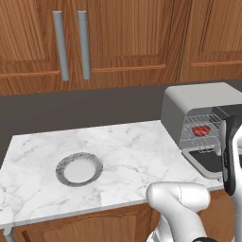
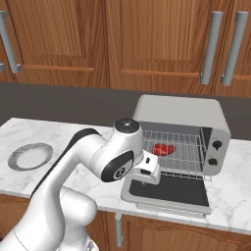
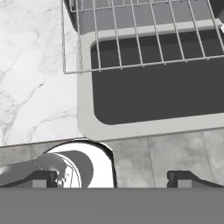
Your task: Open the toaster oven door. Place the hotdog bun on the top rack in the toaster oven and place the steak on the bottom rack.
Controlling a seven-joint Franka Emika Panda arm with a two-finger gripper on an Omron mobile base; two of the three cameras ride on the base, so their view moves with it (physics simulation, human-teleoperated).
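Simulated kitchen, marble counter (image 1: 118, 151) under wooden cabinets (image 1: 118, 38). At 3 o'clock on the counter in the left base view, toaster oven (image 2: 181, 110), light grey, with two black knobs (image 2: 214, 152) down its right front. Toaster oven door (image 2: 169, 193) folded down flat, dark glass facing up, reaching about to the counter edge. Steak (image 2: 163, 149) lying red on a wire rack inside the cavity, toward the left; upper or lower shelf not clear from these angles. A wire rack (image 3: 140, 35) pulled partway out over the lowered door, seen at 12 o'clock in the hand view.

Gripper (image 3: 116, 178) held above the front edge of the door, pointing down, jaws spread to full width and gripping nothing; dark fingertips (image 3: 188, 178) at the bottom corners of the hand view. White arm (image 2: 98, 162) bent in front of the oven's left side.

Round grey-rimmed plate (image 1: 79, 169) at 9 o'clock on the counter, well apart from the oven, nothing on it.
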